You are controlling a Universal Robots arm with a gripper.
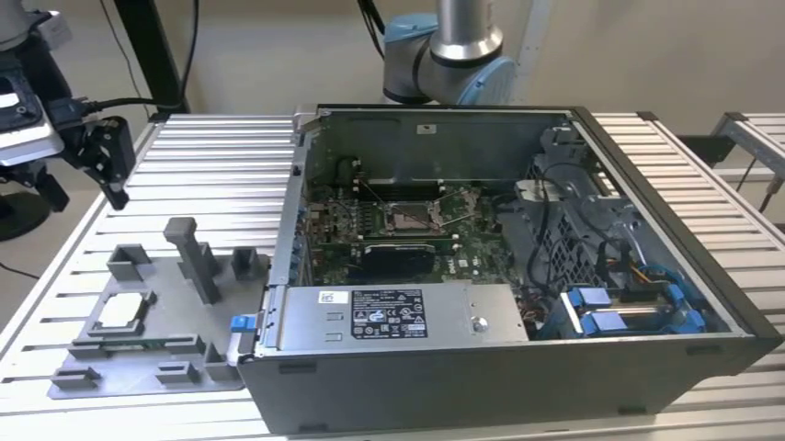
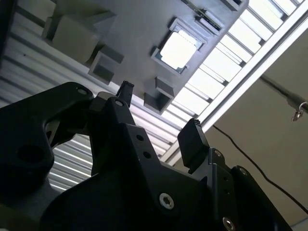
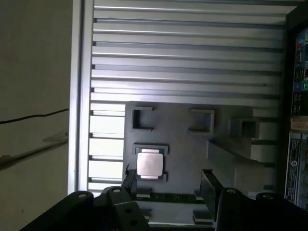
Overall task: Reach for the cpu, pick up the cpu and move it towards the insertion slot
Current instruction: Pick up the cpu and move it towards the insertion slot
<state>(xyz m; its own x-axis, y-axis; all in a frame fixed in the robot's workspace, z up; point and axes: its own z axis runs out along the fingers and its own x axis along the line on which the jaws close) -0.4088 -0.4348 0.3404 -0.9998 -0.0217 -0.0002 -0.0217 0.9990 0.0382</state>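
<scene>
The cpu is a pale square chip lying flat in a recess of the grey fixture tray, at the exterior view's left. Its bright face also shows in the first wrist view and the second wrist view. My gripper hangs above the slatted table, beyond the tray and well clear of the chip. It is open in both wrist views, with nothing between the black fingers. The insertion slot is a silver-framed socket on the green board inside the open case.
The open computer case takes up the exterior view's right, its labelled power supply next to the tray. A tall grey post and low blocks stand on the tray. The table edge runs close to the tray.
</scene>
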